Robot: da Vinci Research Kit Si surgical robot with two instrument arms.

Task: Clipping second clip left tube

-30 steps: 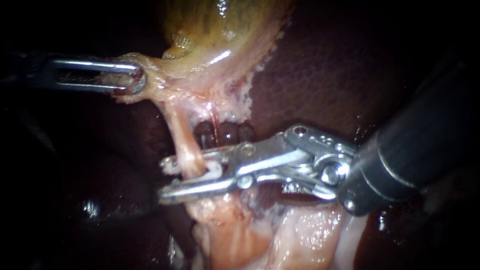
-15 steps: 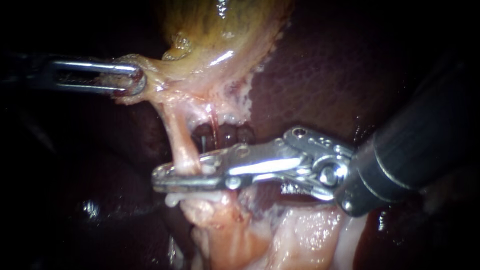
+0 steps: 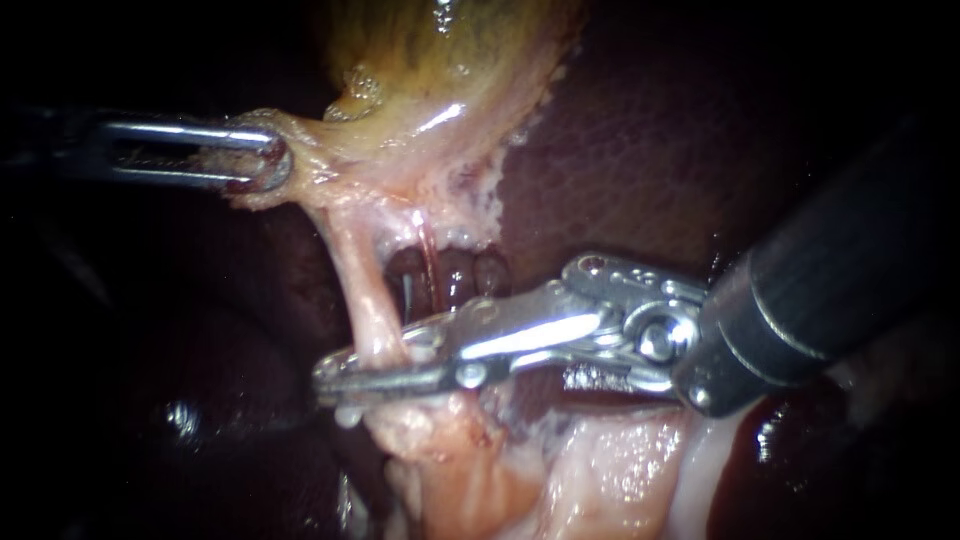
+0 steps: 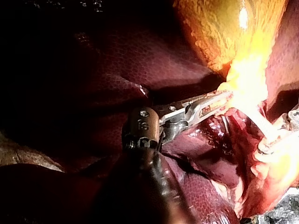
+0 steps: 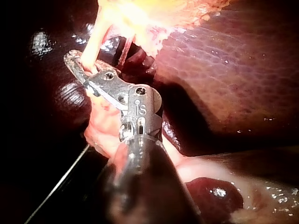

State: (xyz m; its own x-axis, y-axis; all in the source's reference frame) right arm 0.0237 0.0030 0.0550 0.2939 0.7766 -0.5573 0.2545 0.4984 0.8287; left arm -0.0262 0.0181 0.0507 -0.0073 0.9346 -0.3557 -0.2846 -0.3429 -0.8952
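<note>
The left tube [image 3: 362, 290] is a pale pink strand that runs down from the gallbladder's neck to the fatty tissue below. My right instrument [image 3: 345, 380] comes in from the right, and its long metal jaws are shut across this tube near its lower end. A thinner red tube [image 3: 428, 255] lies just to its right, outside the jaws. My left instrument [image 3: 265, 165] is shut on the pale tissue at the gallbladder's [image 3: 440, 60] neck and holds it out to the left. In the right wrist view the right instrument's jaws [image 5: 77, 63] pinch the tube [image 5: 91, 49].
Dark red liver [image 3: 640, 150] surrounds the site on the right and behind the tubes. Pale fatty tissue [image 3: 600, 470] lies under the right instrument's wrist. In the left wrist view my left instrument [image 4: 219, 100] grips the bright tissue below the gallbladder [image 4: 219, 32].
The right instrument's jaws stood open around the left tube and have closed onto it, flattening it. The left instrument has held still.
</note>
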